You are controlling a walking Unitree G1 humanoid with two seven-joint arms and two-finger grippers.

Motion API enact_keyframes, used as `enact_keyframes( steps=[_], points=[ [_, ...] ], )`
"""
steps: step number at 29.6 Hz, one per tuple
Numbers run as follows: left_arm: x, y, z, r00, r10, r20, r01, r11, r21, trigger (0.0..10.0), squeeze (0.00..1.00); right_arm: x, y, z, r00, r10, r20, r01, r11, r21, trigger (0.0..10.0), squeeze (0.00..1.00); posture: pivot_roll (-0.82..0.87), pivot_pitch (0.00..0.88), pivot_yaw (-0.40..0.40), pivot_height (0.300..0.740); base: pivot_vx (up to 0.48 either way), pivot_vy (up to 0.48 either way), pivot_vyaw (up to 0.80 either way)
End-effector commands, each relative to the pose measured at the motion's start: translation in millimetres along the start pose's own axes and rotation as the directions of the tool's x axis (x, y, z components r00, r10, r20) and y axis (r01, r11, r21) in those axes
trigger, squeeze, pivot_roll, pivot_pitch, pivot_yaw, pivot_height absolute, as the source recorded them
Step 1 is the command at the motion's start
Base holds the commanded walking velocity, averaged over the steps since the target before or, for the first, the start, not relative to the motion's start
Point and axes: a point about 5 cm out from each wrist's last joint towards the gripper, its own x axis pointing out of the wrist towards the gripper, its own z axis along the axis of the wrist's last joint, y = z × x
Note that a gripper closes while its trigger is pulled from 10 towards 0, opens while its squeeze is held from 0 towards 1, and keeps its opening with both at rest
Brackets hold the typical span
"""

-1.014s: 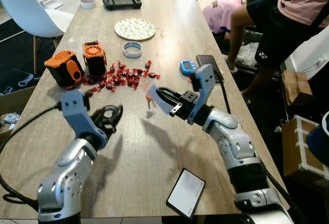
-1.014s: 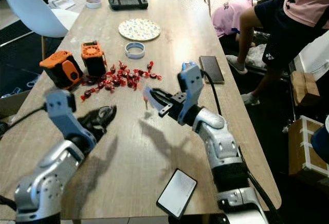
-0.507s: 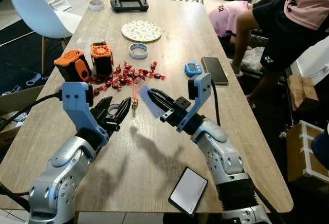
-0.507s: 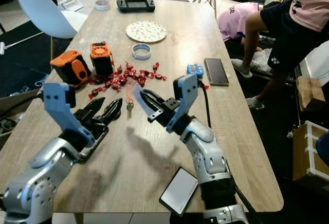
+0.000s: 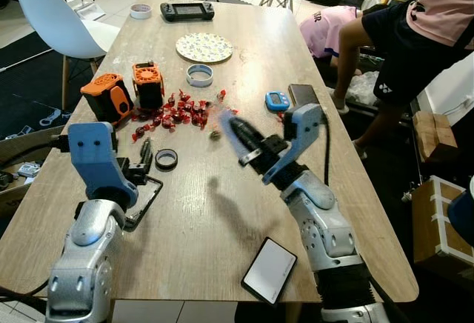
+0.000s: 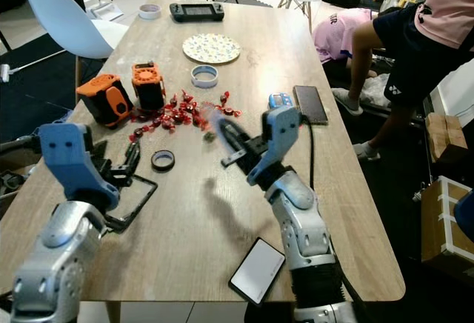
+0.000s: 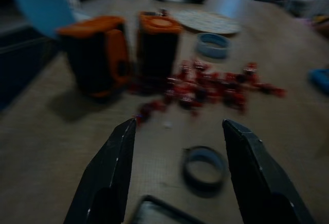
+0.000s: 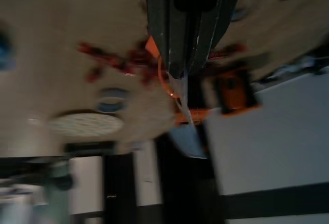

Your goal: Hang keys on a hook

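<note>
I'm holding right gripper [image 5: 231,127] clamped on keys [image 8: 175,88] above table [image 5: 222,212]; left gripper [image 7: 175,167] hovering spread wide near black ring [image 5: 166,159].

Wooden table [image 5: 222,212] runs from frame bottom to top centre. On it: 2 orange-black blocks [image 5: 122,93] at left, scattered red candies [image 5: 178,112] beside them, dark ring [image 5: 166,159] left of centre, patterned plate [image 5: 204,47], pale tape ring [image 5: 198,75], game controller [image 5: 187,11] at top, 2 phones [image 5: 269,271], blue timer [image 5: 276,101].
</note>
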Motion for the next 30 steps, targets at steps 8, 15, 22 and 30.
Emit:
enact_keyframes(
  steps=[8, 15, 22, 30],
  points=[
    [-16.0, -13.9, -24, 0.998, -0.01, -0.056, 0.011, 1.0, 0.021, 10.0, 0.0, -21.0, -16.3, -17, 0.994, -0.105, -0.033, 0.098, 0.983, -0.156, 10.0, 0.0, 0.16, 0.171, -0.075, 0.74, 0.0, 0.0, 0.0],
    [-28.2, -12.5, -37, 0.995, -0.016, -0.094, 0.017, 1.0, 0.012, 10.0, 0.0, -36.2, -19.6, -20, 0.992, -0.116, -0.043, 0.102, 0.965, -0.243, 10.0, 0.0, 0.16, 0.165, -0.086, 0.74, 0.0, 0.0, 0.0],
    [-37.1, -16.5, -44, 0.991, -0.117, -0.068, 0.127, 0.977, 0.171, 10.0, 0.0, -51.6, -29.1, -13, 0.988, -0.155, -0.017, 0.136, 0.909, -0.393, 10.0, 0.0, 0.14, 0.151, -0.079, 0.74, 0.0, 0.0, 0.0],
    [-33.9, -31.3, -44, 0.979, -0.204, -0.012, 0.2, 0.943, 0.265, 10.0, 0.0, -61.5, -40.4, -13, 0.977, -0.21, -0.018, 0.183, 0.888, -0.422, 10.0, 0.0, 0.11, 0.131, -0.072, 0.74, 0.0, 0.0, 0.0]
  ],
)
